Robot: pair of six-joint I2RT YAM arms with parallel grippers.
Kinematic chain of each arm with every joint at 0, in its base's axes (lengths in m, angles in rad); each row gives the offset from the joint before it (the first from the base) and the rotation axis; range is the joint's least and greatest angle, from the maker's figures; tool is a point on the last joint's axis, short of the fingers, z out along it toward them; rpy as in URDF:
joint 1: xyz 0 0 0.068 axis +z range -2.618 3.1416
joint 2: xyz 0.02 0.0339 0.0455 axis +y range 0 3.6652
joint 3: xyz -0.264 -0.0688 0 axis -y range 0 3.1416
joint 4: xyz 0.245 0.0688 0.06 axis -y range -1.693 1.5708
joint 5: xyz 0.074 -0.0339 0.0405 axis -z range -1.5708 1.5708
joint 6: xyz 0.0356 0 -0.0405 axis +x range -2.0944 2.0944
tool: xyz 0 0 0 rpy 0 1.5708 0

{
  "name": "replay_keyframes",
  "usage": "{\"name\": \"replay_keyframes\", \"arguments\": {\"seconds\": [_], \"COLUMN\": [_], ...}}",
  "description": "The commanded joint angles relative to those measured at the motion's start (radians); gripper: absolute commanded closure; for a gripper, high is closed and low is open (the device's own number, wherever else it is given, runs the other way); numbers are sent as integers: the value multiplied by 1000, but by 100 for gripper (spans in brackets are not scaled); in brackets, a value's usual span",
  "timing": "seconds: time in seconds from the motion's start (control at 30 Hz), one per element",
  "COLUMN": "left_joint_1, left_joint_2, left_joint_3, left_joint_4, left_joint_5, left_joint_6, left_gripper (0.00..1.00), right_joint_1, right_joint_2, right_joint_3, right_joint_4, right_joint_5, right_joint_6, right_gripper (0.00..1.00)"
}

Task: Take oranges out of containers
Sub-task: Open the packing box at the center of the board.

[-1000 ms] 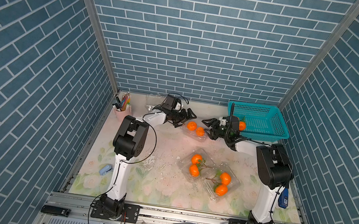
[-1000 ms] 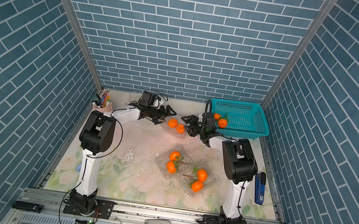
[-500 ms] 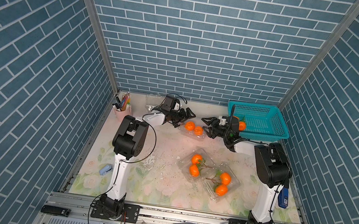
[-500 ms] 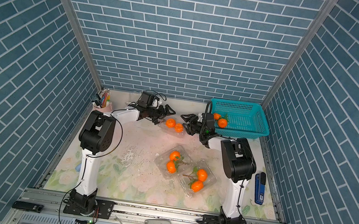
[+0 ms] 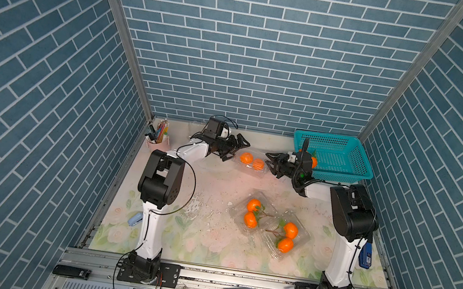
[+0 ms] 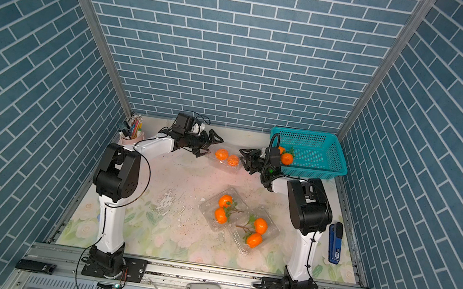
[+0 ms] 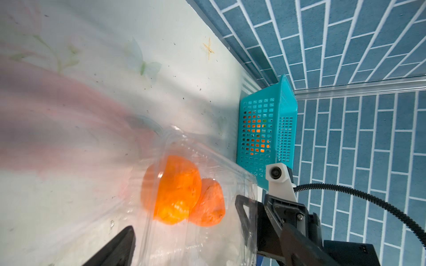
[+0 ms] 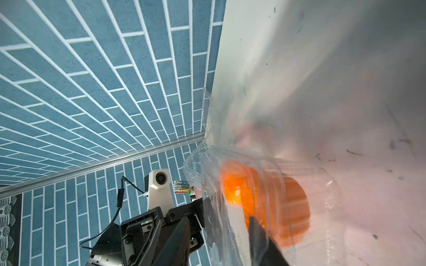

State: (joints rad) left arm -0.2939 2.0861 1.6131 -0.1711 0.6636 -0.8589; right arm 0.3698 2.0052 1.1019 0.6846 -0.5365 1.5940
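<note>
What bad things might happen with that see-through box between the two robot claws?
The far container is thin plastic; the right gripper, straddling its end, might crush it or slip off. The left gripper is open, holding nothing, so the container may slide away with its two oranges.

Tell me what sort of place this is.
Probably a robot test cell, not a home: brick-print wall panels box in a floral tabletop, and the left arm and right arm stand bolted to a metal rail.
</note>
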Motion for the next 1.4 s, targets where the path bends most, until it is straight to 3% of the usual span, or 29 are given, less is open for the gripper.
{"name": "replay_keyframes", "arguments": {"seconds": [0.0,0.13,0.3,0.47,0.73,1.03,1.13,1.37], "left_joint_1": [7,7,-16,-84,-128,-130,-130,-130], "left_joint_2": [-66,-173,-321,-323,-239,-211,-206,-257], "left_joint_3": [8,-152,-455,-593,-661,-695,-715,-805], "left_joint_4": [-100,-14,295,483,673,695,729,818], "left_joint_5": [-73,-110,-131,-176,-237,-280,-291,-351], "left_joint_6": [41,6,-96,-154,-234,-276,-294,-304], "left_gripper": [1,1,1,1,5,7,13,11], "right_joint_1": [0,0,3,20,56,87,93,95], "right_joint_2": [10,7,10,30,37,51,53,62], "right_joint_3": [18,24,31,29,23,21,20,18], "right_joint_4": [44,32,9,15,28,51,50,55], "right_joint_5": [51,78,105,118,143,161,171,193], "right_joint_6": [64,73,75,91,119,142,145,156], "right_gripper": [60,60,62,64,66,67,67,68]}}
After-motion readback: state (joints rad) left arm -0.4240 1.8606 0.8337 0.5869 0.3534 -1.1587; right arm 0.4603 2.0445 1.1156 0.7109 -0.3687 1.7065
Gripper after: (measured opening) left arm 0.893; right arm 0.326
